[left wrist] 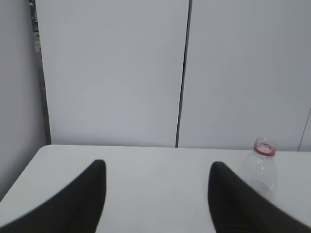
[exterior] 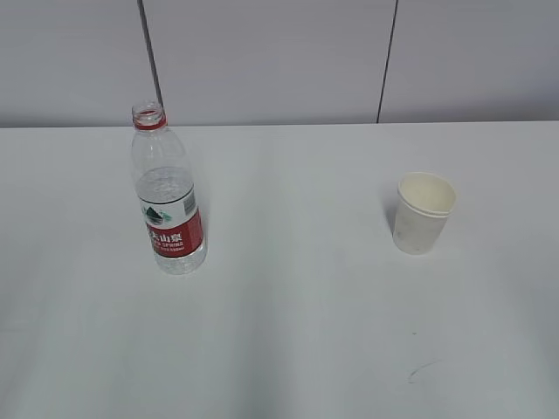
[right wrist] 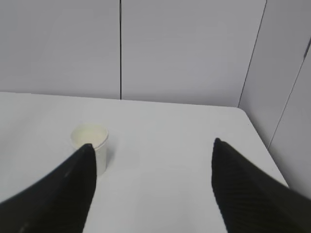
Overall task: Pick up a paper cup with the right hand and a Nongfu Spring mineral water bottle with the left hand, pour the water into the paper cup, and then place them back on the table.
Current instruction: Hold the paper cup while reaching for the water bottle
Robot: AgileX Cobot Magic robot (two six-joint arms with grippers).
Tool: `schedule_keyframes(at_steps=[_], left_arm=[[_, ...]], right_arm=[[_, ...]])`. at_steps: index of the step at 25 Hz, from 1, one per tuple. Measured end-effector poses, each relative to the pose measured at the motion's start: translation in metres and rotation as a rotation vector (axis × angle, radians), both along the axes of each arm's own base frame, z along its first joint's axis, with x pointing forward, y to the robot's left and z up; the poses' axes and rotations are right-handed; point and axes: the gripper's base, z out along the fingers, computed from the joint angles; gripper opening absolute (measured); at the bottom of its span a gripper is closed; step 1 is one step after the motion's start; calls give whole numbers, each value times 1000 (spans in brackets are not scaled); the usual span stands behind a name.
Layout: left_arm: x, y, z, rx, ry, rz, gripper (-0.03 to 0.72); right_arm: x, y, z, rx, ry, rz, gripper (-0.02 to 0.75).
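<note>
A: Pincers first! The left pincer [left wrist: 158, 199] stands parted with nothing between its jaws, and the right pincer [right wrist: 153, 187] gapes wider, just as empty.

B: Neither one touching a thing. Ahead of the left pincer and off to its right stands the Nongfu Spring mineral water bottle [left wrist: 263, 165], upright on the counter [left wrist: 155, 165], clear of the jaws.

A: Cap looks off, red neck ring showing, so I'd say it's set up ready to pour.

B: Now the right side: the paper cup [right wrist: 91, 145] sits ahead of that pincer and to its left, partly behind the left jaw, mouth up to take the water.

A: From the exterior view, bottle [exterior: 166, 192] and cup [exterior: 423, 212] stand well apart, one for each arm, I'd guess so neither reach crosses the other.

B: No lift yet, by my reckoning. Each pincer needs to swing inward before closing.
</note>
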Motion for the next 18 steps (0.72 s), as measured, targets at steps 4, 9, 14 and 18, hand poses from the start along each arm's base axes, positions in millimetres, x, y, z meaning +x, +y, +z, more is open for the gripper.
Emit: schedule_keyframes(at_steps=[4,9,14,18], left_arm=[[14,1,-2,-17,-7,4,419],[35,3,-1,10,40,10,419],[69,3,-3,17,92,-9,419],[101,2,-13,16,159,-21,419]], right_arm=[[5,2,-9,24,10,15,552],[17,3,-13,57,83,29,552],[49,4,-23,71,293,27,552],[77,5,-27,76,368,29,552]])
